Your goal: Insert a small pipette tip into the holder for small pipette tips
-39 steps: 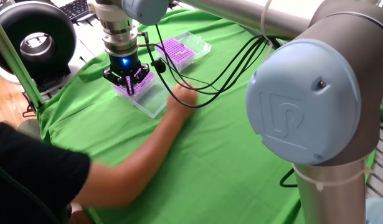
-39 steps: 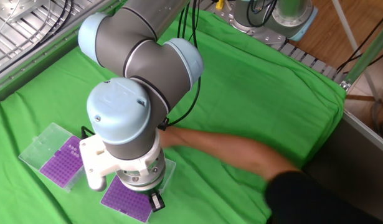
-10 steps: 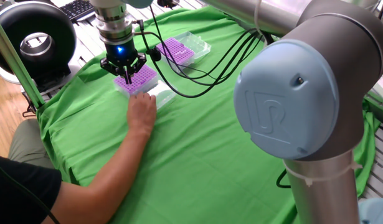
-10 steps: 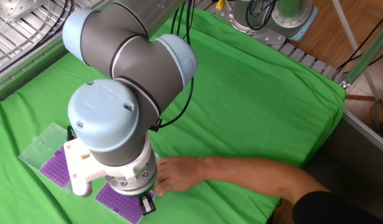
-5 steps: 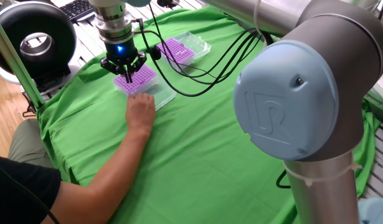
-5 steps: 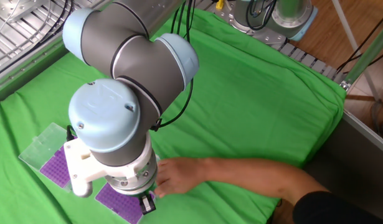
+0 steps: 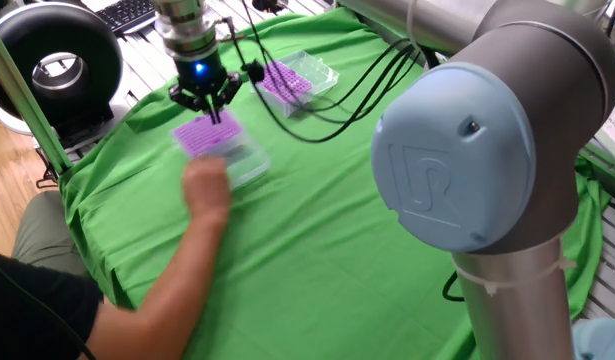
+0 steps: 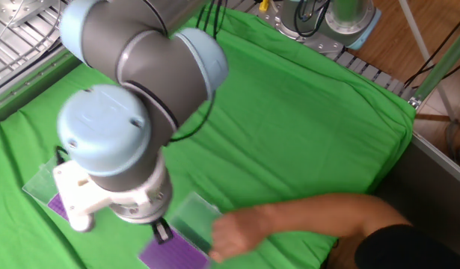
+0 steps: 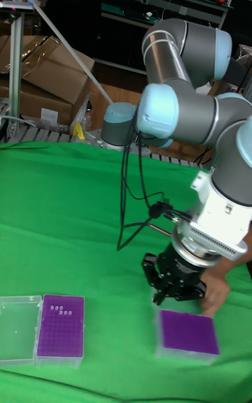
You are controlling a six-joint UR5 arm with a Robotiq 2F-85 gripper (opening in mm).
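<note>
pincer (image 7: 213,108) hangs over the purple rack (image 9: 187,333); a hand (image 7: 205,186) shifts it; grip unclear to us

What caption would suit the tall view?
Robot's tool hovers just above a purple tip holder beside a person's hand.

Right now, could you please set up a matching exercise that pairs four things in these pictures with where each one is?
Things:
1. gripper
2. person's hand
3. far tip box
4. black ring light

Places:
A. beside an open clear lid
B. beyond the green cloth's edge
C. just above the near tip box
D. at that box's side

Pairs: 1-C, 2-D, 3-A, 4-B
</note>
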